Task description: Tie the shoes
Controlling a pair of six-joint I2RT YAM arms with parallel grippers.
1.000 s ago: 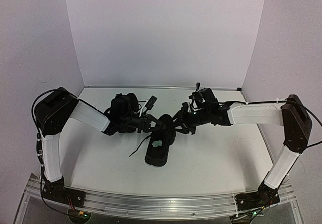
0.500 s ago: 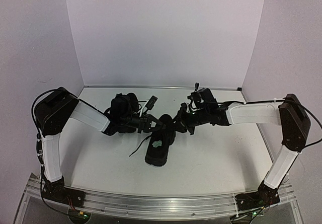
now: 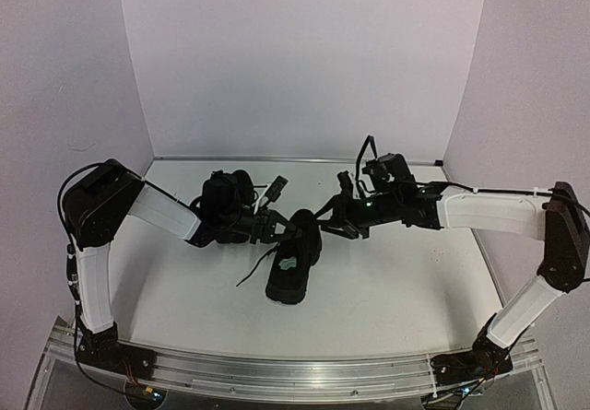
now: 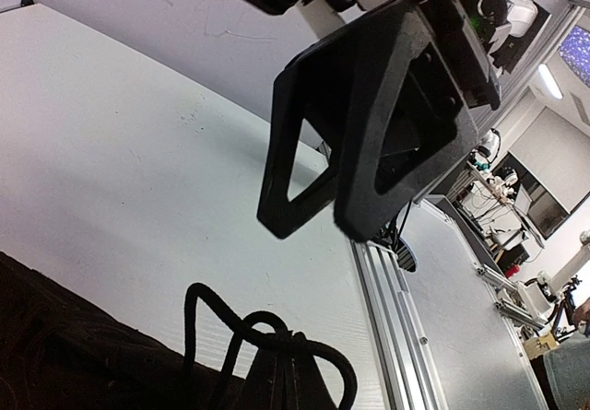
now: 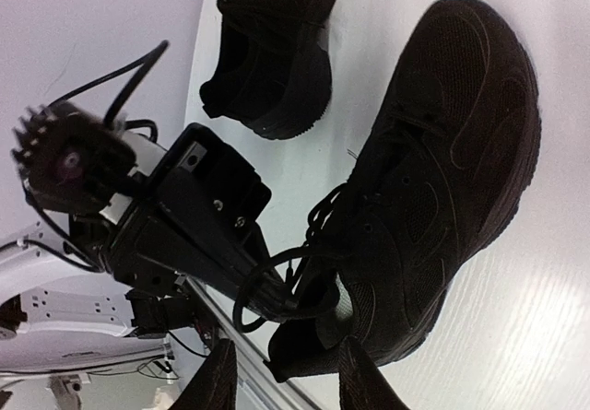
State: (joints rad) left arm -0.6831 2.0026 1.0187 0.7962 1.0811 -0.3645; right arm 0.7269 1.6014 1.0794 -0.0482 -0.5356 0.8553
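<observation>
I see the near shoe (image 3: 300, 247) on the tabletop (image 3: 396, 290), a pale patch (image 3: 288, 264) inside; its mate (image 5: 277, 51) sits beyond my left claw (image 4: 313, 230). My right claw (image 5: 288, 378) hangs spread and empty near the laces (image 5: 277, 290) (the left claw's grip I can't tell).

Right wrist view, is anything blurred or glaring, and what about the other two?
Right wrist: shoe and lace sharp, right fingers blurred, glare on table bottom right. Left wrist: left fingers dark, close. Top external: even light, black shoes lose detail.
</observation>
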